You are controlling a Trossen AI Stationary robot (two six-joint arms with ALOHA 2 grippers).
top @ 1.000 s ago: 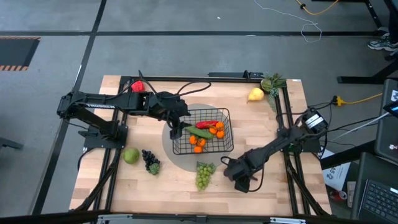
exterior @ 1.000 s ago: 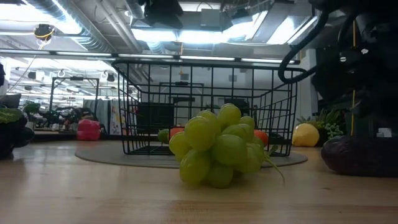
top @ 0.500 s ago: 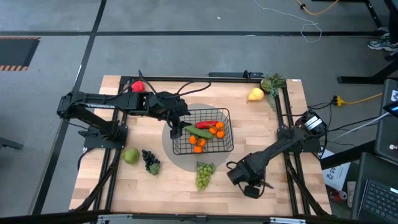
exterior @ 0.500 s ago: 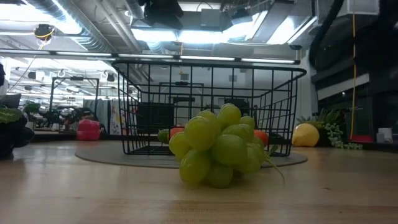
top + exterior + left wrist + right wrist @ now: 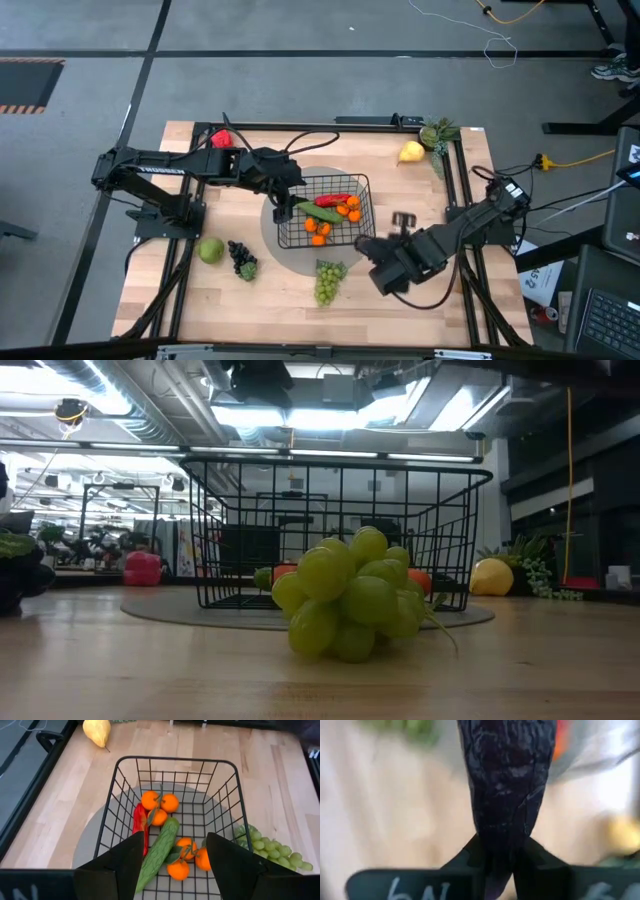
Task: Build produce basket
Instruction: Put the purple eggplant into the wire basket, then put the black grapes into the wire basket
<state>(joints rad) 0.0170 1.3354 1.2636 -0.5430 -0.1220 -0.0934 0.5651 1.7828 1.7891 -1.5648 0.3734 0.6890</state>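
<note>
The black wire basket stands on a grey round mat and holds oranges, a cucumber and a red chili. My left gripper hovers open over the basket's left rim. My right gripper is raised near the basket's near right corner, shut on a dark purple eggplant. On the bare table lie green grapes, purple grapes, a green apple, a red pepper and a yellow pear. My right gripper pinches the eggplant's narrow end between its two fingers. The fingers point steeply down. The eggplant reaches away from them, widening toward its free end, and is lifted clear of the table.
A green leafy sprig lies in the far right corner beside the pear. Black frame rails run along the table's left and right sides. The green grapes lie between the basket and the near edge.
My right gripper has risen high from the table's near right part, moved toward the basket and tipped to point more steeply down. The eggplant, which lay on the table under it, has gone up with it and is now lifted clear.
</note>
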